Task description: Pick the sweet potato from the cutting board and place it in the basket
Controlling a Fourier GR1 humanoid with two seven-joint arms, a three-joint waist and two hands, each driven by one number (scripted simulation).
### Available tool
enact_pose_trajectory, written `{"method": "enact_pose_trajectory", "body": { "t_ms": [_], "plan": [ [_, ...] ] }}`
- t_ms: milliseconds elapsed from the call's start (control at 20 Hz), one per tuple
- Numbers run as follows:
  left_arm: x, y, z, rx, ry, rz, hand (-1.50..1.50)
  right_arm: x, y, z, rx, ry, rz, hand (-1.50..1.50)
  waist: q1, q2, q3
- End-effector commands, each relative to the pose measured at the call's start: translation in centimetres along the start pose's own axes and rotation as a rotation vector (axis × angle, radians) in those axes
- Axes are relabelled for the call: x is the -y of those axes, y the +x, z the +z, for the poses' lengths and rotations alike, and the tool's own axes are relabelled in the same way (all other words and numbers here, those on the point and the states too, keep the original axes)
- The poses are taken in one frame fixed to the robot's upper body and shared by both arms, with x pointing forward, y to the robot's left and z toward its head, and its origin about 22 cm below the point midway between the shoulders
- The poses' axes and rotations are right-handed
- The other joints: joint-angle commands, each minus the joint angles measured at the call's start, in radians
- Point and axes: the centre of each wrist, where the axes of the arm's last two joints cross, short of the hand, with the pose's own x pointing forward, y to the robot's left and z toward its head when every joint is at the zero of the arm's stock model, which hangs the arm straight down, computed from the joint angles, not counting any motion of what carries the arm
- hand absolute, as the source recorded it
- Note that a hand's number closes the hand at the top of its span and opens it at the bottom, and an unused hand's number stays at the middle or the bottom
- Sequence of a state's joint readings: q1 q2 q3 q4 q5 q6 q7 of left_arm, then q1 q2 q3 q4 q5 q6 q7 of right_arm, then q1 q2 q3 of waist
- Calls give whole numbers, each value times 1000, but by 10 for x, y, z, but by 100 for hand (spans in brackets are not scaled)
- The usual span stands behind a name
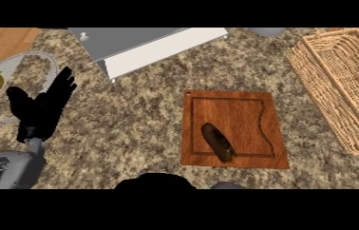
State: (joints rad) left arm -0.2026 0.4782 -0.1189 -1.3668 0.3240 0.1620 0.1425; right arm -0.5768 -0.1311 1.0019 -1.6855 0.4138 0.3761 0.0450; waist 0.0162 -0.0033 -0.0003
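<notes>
A dark brown, elongated sweet potato [217, 142] lies in the lower left part of the wooden cutting board [242, 112], pointing toward the board's front edge. The wicker basket [329, 81] stands at the right edge, a short way right of the board. My left hand [38, 108] rests open at the far left with its fingers up, well away from the board. A black shape [155, 181] at the lower edge, left of the board's front, looks like my right hand. Most of it is cut off.
A grey and white box-like object [140, 46] lies at the back, left of centre. A wooden surface [15, 39] shows at the top left, with a pale ring-shaped object [42, 62] under it. A grey item [266, 32] peeks in at the top.
</notes>
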Motion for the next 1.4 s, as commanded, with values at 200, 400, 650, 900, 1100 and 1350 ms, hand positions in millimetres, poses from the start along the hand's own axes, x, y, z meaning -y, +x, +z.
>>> {"method": "enact_pose_trajectory", "body": {
  "t_ms": [200, 400, 650, 900, 1100, 1350],
  "plan": [
    [-5, -10, 5, -45, 0, -7, 0, 51, 37, -25, -380, 44, 566, -150, -9, -19, -3],
    [4, -7, -4, -27, 3, -3, 0, 84, 73, -37, -510, 26, 644, -150, -27, -9, -3],
    [0, -16, 4, -43, 3, 4, 0, 130, 69, -39, -617, 238, 624, -150, -17, -5, -2],
    [1, 0, 3, -15, -7, 2, 0, 154, 57, -32, -629, 367, 519, -150, -18, -6, 0],
    [-13, 7, 1, -17, 13, 7, 0, 174, 58, -14, -595, 376, 455, -150, -27, -8, 0],
    [2, -3, 0, -25, 12, 22, 0, 175, 53, 37, -563, 285, 383, -150, -28, -3, 1]
  ]
}}
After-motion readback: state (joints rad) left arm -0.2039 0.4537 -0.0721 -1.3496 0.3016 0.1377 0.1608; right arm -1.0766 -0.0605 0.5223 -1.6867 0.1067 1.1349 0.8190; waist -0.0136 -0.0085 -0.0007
